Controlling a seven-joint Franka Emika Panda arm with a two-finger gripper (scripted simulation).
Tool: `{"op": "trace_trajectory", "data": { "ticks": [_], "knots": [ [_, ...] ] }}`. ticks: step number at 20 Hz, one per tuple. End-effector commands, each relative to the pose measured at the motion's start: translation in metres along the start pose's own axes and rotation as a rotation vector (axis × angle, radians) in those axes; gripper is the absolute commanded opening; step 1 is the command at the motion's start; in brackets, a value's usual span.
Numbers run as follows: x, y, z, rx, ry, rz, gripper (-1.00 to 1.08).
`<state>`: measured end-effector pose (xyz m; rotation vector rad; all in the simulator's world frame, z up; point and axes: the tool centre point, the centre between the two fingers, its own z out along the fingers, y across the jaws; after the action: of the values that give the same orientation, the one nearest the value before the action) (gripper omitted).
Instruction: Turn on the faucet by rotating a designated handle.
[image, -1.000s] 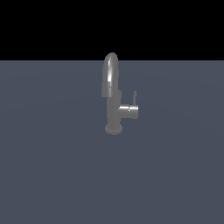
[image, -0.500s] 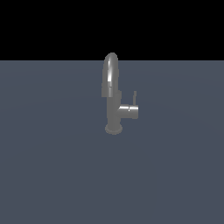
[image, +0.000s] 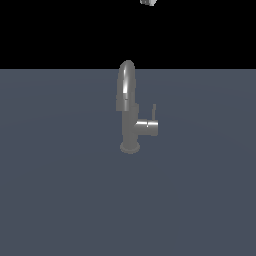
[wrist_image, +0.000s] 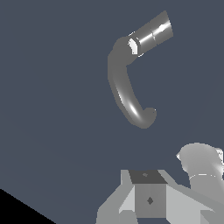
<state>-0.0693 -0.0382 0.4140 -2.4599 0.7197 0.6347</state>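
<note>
Jaws: state not discernible, high above faucet (image: 128, 112). Step: approach. Next: descend to handle (image: 148, 127), rotate.

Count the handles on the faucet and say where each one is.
1. The handle projects sideways from the faucet body toward the exterior view's right, below the arched spout. Another on the far side could be hidden.
</note>
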Motion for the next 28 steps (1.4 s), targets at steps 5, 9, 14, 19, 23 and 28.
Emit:
{"op": "trace_trajectory", "data": {
  "ticks": [5,9,14,19,23,28],
  "knots": [
    [0.046,0.002,0.006,0.121,-0.108,0.116,-1.0],
    [0.075,0.006,0.012,0.201,-0.18,0.191,-1.0],
    [0.113,0.013,0.025,0.309,-0.277,0.294,-1.0],
    [0.151,0.023,0.044,0.425,-0.381,0.405,-1.0],
    [0.18,0.033,0.064,0.521,-0.467,0.498,-1.0],
    [0.209,0.044,0.091,0.629,-0.564,0.603,-1.0]
  ]
}}
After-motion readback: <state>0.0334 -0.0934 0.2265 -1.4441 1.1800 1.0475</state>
